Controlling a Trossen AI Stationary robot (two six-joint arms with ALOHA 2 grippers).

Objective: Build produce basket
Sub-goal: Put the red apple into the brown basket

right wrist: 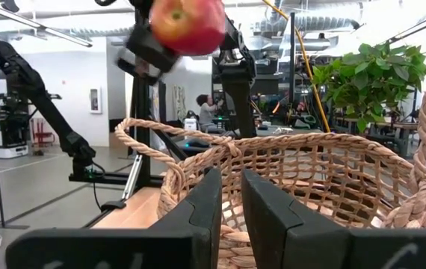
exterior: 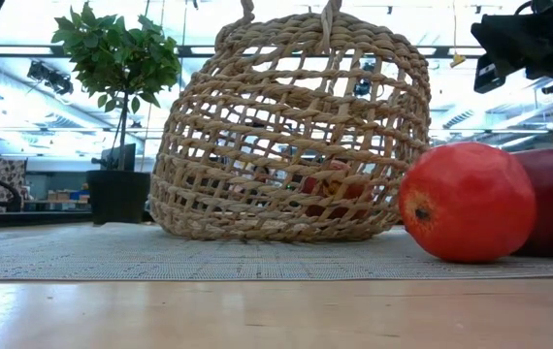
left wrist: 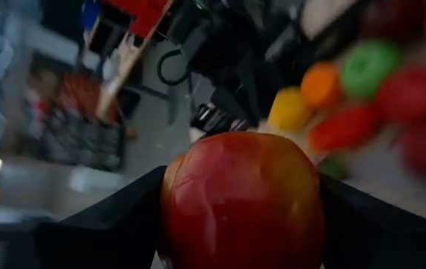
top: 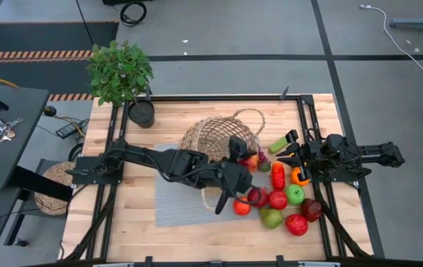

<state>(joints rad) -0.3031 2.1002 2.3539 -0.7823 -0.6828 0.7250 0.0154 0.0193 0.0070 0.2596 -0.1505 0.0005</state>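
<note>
task's barely started imo. wicker basket (top: 213, 137) stands upright near table centre, mouth facing up, w/ maybe a couple of red pieces inside. most produce sits loose on the table at 4 o'clock of it: red pepper (top: 278, 176), green apple (top: 294, 194), red apples, an orange.

left gripper (top: 246, 163) is up by the basket mouth, jaws spread wide round a red apple (left wrist: 241, 202), pinching it. right gripper (top: 292, 154) waits at 3 o'clock, jaws a bit apart, holding nothing.

high view gives the whole spread but hides the grip. left wrist view shows the apple wedged between the fingers. right wrist view shows that apple held well above the basket rim. low view shows the fruit inside thru the weave.
</note>
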